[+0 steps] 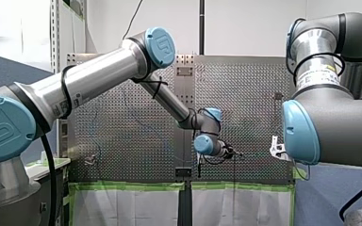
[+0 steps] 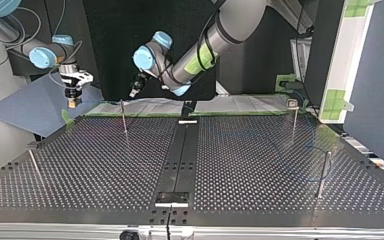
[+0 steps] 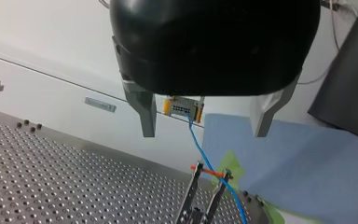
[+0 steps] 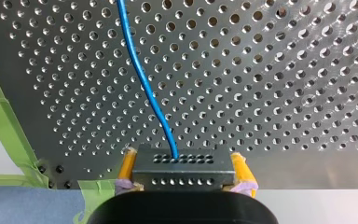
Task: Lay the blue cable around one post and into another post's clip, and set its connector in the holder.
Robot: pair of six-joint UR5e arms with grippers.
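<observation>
Upper left in the top view, the right end effector (image 2: 73, 103) clamps the connector (image 4: 184, 173). The cable (image 4: 142, 79) seemingly crosses a clip (image 3: 209, 173). The left end effector (image 3: 204, 135) gapes apart.

Robotics lab, test-cell type. Big silver perforated metal table (image 2: 105, 165) carries thin upright metal posts (image 2: 124, 116). Two grey industrial robot arms with pale blue joint caps stand at its sides: my left arm (image 1: 99, 77), my right arm (image 1: 330, 122). Green masking tape strips (image 1: 132, 186) edge the table. Plain white wall (image 1: 245, 23), dark blue-grey partition panel (image 2: 375, 75), loose black cabling (image 1: 52, 179).
</observation>
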